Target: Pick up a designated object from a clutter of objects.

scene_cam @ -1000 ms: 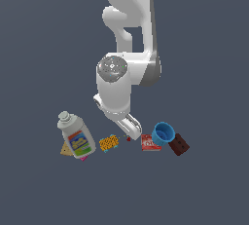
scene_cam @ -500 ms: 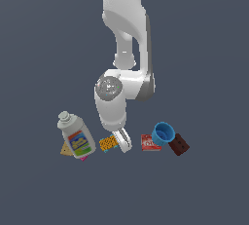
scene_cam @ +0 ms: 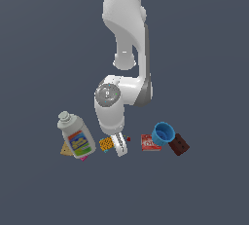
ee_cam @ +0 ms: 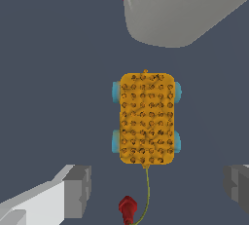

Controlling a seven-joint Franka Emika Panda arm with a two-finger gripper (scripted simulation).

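Since orange speckled block lies mid-frame, gripper hangs above, jaws spread wide to straddle it.

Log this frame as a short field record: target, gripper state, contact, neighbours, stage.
target: orange speckled block, flat on the surface, teal bits at its long edges
gripper: gripper open, fingers set wide, block lies between and ahead of them
contact: none visible
neighbours: white bottle toward the exterior view's left, red packet and blue cup toward its right, tiny red bit on a thin cord from the block
stage: not yet grasped
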